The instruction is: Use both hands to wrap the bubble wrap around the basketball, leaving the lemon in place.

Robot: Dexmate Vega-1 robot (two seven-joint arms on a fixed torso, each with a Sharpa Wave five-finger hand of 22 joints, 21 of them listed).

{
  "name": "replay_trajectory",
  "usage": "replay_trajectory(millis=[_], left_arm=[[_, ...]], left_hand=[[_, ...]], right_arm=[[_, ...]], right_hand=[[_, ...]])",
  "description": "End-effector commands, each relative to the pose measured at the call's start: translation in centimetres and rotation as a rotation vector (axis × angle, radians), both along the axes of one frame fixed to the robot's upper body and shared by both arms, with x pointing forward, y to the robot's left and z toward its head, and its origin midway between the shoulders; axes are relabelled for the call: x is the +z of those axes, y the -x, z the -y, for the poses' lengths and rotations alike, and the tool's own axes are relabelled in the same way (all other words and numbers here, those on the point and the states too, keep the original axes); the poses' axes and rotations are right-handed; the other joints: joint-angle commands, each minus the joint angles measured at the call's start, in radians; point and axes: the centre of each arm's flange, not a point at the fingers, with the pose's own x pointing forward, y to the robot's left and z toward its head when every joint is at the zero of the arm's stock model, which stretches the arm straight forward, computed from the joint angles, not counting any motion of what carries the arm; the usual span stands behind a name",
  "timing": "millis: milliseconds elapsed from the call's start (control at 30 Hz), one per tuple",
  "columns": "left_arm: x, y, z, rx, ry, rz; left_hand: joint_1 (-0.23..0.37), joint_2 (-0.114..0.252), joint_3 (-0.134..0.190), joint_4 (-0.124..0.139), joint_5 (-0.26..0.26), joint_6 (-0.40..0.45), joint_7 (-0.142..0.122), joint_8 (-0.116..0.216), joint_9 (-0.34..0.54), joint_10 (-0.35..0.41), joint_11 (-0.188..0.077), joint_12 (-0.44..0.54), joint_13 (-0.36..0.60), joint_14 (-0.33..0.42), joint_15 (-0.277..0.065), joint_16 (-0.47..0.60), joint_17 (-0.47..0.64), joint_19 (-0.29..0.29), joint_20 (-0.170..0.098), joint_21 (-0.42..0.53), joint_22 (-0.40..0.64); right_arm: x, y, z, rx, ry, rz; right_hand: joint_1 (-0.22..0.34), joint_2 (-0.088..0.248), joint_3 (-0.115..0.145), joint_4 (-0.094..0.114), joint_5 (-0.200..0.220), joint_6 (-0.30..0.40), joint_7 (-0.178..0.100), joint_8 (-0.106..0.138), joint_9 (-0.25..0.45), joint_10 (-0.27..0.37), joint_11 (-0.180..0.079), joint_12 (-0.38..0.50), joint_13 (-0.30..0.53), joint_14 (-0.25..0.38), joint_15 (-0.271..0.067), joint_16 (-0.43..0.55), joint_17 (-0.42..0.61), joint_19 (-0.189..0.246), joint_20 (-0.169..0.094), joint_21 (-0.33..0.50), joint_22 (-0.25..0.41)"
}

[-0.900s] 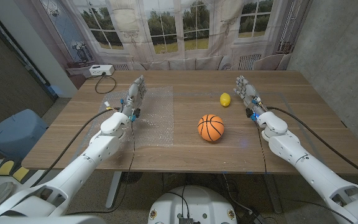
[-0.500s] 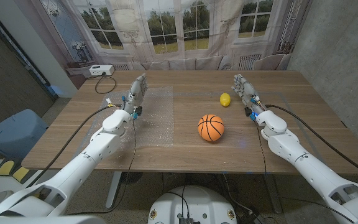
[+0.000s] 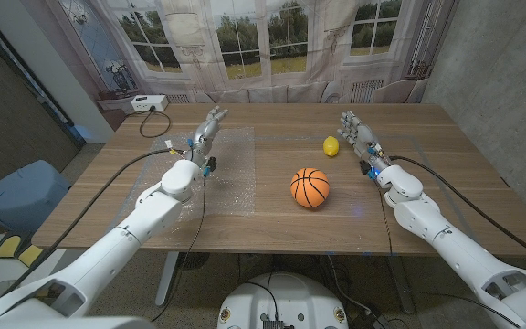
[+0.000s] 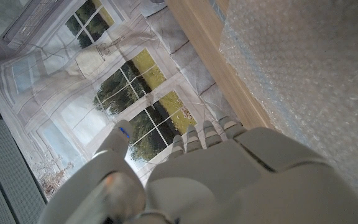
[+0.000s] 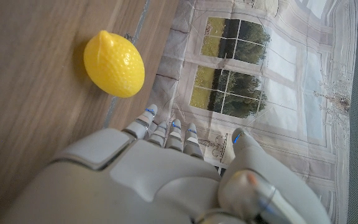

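The bubble wrap (image 3: 215, 172) lies spread flat on the left half of the wooden table (image 3: 446, 196), and the basketball (image 3: 310, 187) sits on bare wood just beside the sheet's right edge, not on it. The lemon (image 3: 331, 145) rests farther back, apart from the ball and near the right hand (image 3: 357, 137). The left hand (image 3: 206, 131) is raised over the far part of the sheet with fingers extended and apart, holding nothing; it does not touch the wrap. In the left wrist view the sheet's bubbled surface (image 4: 303, 68) appears alongside the hand (image 4: 229, 180), but the hand is held well above it, not placed to take an edge. The right hand is likewise unclenched and empty, fingers reaching up beside the lemon (image 5: 114, 63), as the right wrist view confirms. In my judgement wrapping has not begun: ball and sheet must first be brought together. The right hand's nearness to the lemon is a risk, since a careless sweep toward the ball could displace it.
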Motion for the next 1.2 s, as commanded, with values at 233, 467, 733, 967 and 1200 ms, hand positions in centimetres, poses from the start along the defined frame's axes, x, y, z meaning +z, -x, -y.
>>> replay_trajectory(millis=[233,467,733,967,1200], left_arm=[[0.4,4.1,1.4,0.284,-0.293,0.008],[0.6,5.5,2.2,0.364,-0.471,0.016],[0.6,6.3,3.1,0.381,-0.622,-0.006],[0.9,7.2,3.8,0.398,-0.731,-0.022],[0.8,8.5,4.4,0.428,-0.838,-0.04]], left_hand=[[0.059,-0.021,0.004,-0.054,-0.004,0.04,0.008,0.007,0.003,0.029,0.006,0.004,0.005,0.05,0.006,0.01,0.008,0.009,0.055,0.005,0.006],[0.091,-0.054,-0.003,-0.074,-0.003,0.086,0.005,0.019,0.005,0.042,0.03,0.003,0.008,0.075,0.006,0.012,0.012,0.026,0.075,0.009,0.008],[0.108,-0.101,-0.022,-0.078,0.002,0.131,0.01,0.03,0.007,0.049,0.042,0.001,0.01,0.079,0.012,0.009,0.014,0.033,0.081,0.009,0.008],[0.127,-0.133,-0.035,-0.076,0.009,0.169,0.018,0.04,0.013,0.046,0.054,-0.003,0.012,0.076,0.023,0.004,0.016,0.03,0.085,0.005,0.009],[0.144,-0.154,-0.044,-0.076,0.015,0.154,0.016,0.031,0.015,0.046,0.052,-0.005,0.014,0.066,0.026,-0.001,0.017,0.023,0.087,0.001,0.009]], right_arm=[[-1.6,1.2,0.9,0.005,-0.018,0.009],[-2.1,1.5,1.0,0.003,-0.025,0.012],[-2.4,1.7,1.3,0.0,-0.034,0.015],[-2.7,1.6,1.5,-0.001,-0.04,0.02],[-2.6,1.6,1.6,-0.004,-0.041,0.032]], right_hand=[[0.002,-0.009,0.003,-0.01,0.009,0.014,-0.001,0.006,0.004,0.004,0.004,0.007,0.002,-0.002,0.007,0.004,-0.001,0.002,0.009,0.002,0.003],[0.002,-0.01,0.003,-0.011,0.01,0.015,-0.001,0.006,0.004,0.003,0.004,0.006,0.001,-0.002,0.007,0.004,-0.001,0.003,0.009,0.001,0.003],[0.002,-0.01,0.003,-0.012,0.01,0.015,-0.001,0.006,0.004,0.003,0.004,0.006,0.001,-0.002,0.008,0.005,-0.001,0.003,0.01,0.001,0.004],[0.001,-0.011,0.002,-0.013,0.01,0.016,-0.001,0.006,0.004,0.004,0.004,0.007,0.001,-0.002,0.008,0.005,-0.001,0.004,0.011,0.001,0.004],[0.0,-0.011,0.002,-0.013,0.01,0.016,-0.001,0.006,0.004,0.004,0.005,0.007,0.001,-0.001,0.009,0.005,-0.001,0.004,0.011,0.0,0.004]])
